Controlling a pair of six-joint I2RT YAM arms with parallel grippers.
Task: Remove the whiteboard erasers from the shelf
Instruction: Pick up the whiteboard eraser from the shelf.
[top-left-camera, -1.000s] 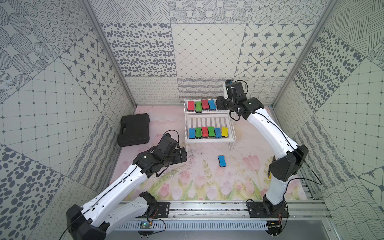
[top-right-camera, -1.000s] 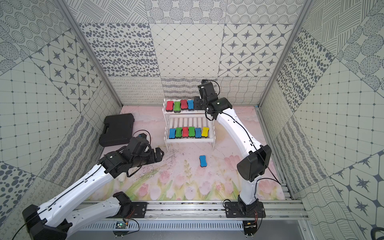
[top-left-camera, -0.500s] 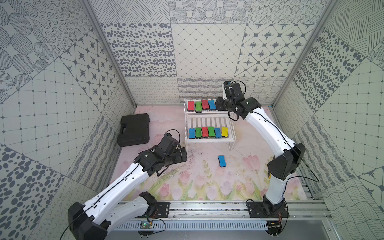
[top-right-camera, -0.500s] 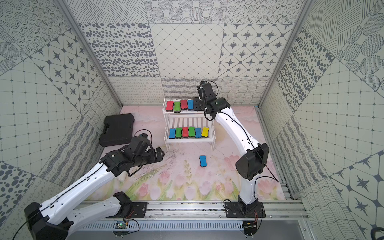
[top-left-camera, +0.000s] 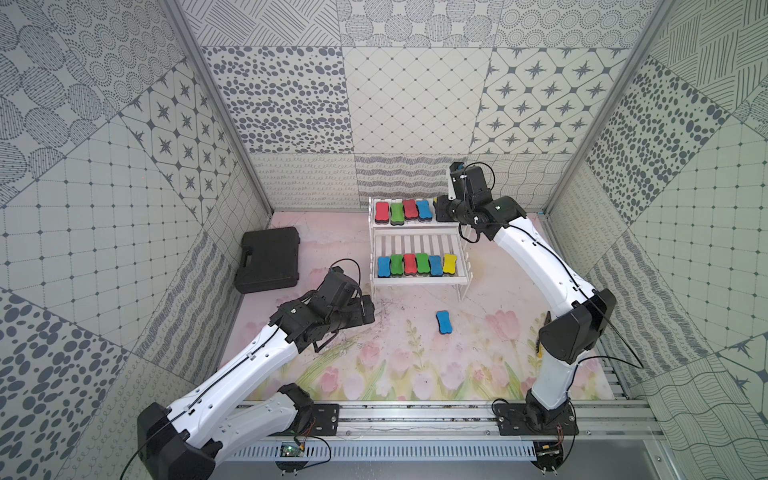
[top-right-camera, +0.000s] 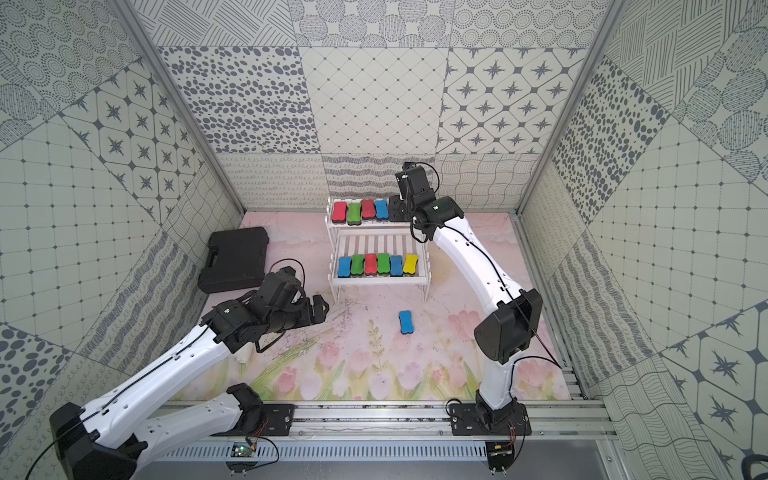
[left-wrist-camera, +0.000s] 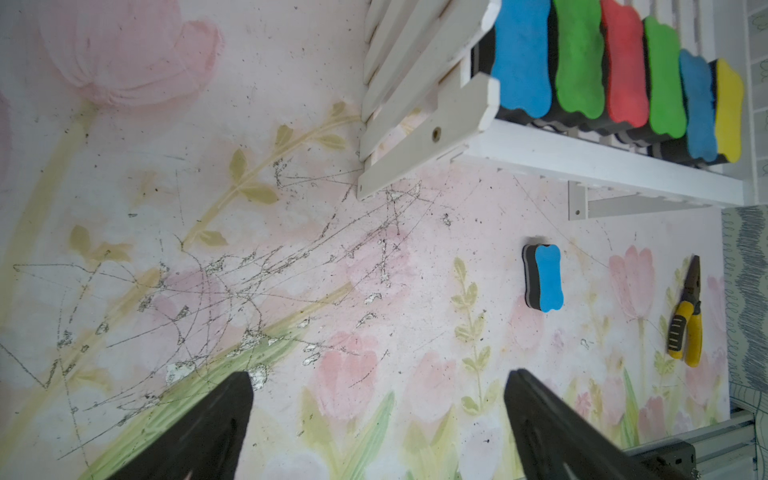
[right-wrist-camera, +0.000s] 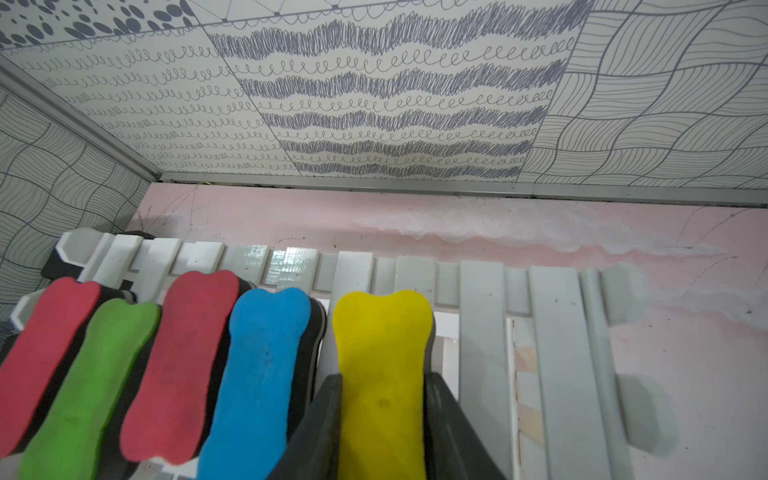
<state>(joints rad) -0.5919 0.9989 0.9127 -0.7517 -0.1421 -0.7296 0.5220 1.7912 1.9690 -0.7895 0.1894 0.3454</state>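
Out in front of the shelf (top-left-camera: 415, 281), off its left end, the left gripper (left-wrist-camera: 378, 374) hangs over the mat (top-left-camera: 478, 374) with its jaws spread wide, holding nothing. One blue eraser (top-left-camera: 444, 322) lies on the mat before the shelf. On the shelf's top tier, the right gripper (right-wrist-camera: 382, 378) pinches the yellow eraser (right-wrist-camera: 380, 328) at its waist. I'd lift it straight up before swinging clear, since a blue neighbour sits just beside it. I count twelve erasers: one on the mat, six on the lower tier, five on top. That's four blue, three green, three red, two yellow. There's one pair of pliers (left-wrist-camera: 685, 320) and one black case (top-left-camera: 270, 259).
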